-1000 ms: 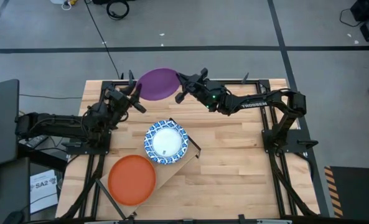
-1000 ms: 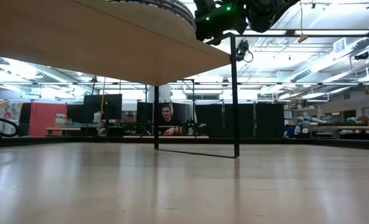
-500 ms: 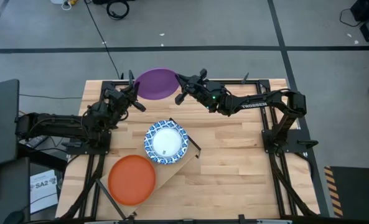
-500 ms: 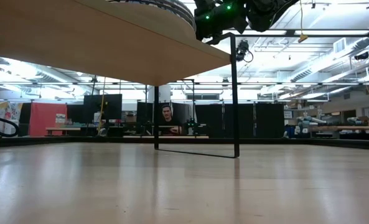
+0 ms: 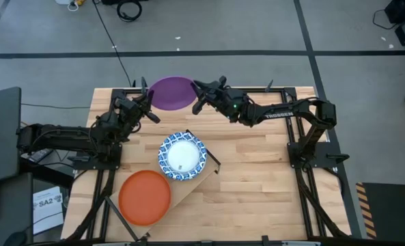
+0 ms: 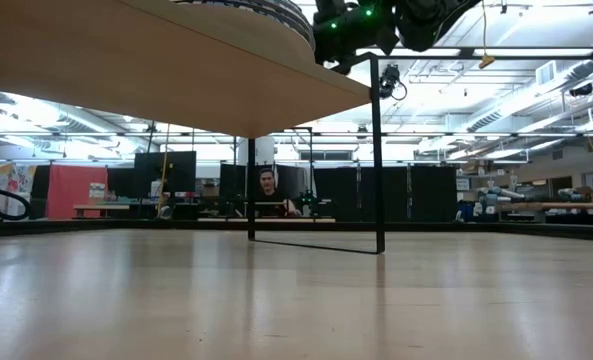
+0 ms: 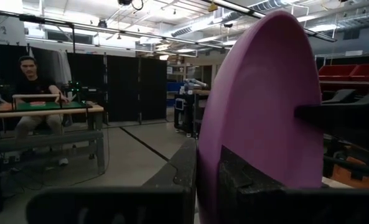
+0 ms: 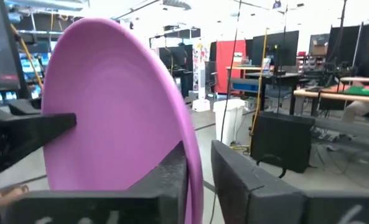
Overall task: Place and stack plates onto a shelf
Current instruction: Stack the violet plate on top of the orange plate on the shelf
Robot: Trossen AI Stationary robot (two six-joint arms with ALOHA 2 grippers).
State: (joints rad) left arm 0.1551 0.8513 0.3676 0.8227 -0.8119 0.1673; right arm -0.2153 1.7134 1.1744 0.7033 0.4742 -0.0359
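Little had shifted since a second earlier: the purple plate tipped slightly flatter at the slatted surface's far edge. On the shelf sat 1 orange plate and a blue-and-white plate. "TROSSEN" marked the right arm. Left gripper fingers pinched the purple plate's rim; right gripper fingers straddled the opposite rim with a slight gap.

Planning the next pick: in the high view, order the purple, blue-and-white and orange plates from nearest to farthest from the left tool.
1. Purple plate: at the left tool, table's far edge.
2. Blue-and-white plate: mid-table, on the shelf.
3. Orange plate: shelf's near end.
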